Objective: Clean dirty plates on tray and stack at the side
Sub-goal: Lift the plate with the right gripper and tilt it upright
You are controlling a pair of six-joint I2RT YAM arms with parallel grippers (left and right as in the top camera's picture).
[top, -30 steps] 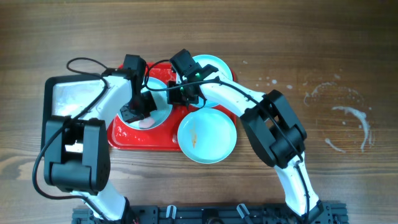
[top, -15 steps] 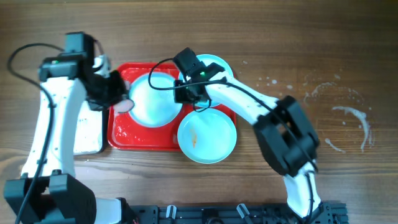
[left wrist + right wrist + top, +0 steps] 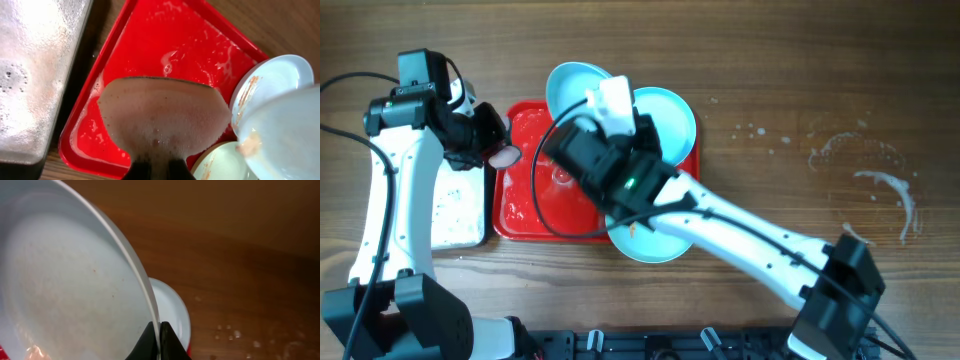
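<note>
The red tray lies wet and foamy at centre left and also shows in the left wrist view. My right gripper is shut on the rim of a pale blue plate and holds it tilted in the air above the tray's far edge. A second plate rests at the tray's back right, and a third with an orange smear sits at the front right, partly under my right arm. My left gripper is shut on a foamy sponge over the tray's left edge.
A silvery metal tray with a black rim and soapy water lies left of the red tray. White splashes mark the wooden table at the right. My raised right arm covers the tray's right half.
My right gripper has lifted the plate off the tray and up toward the back. My left gripper has drawn a little further left with the sponge.
</note>
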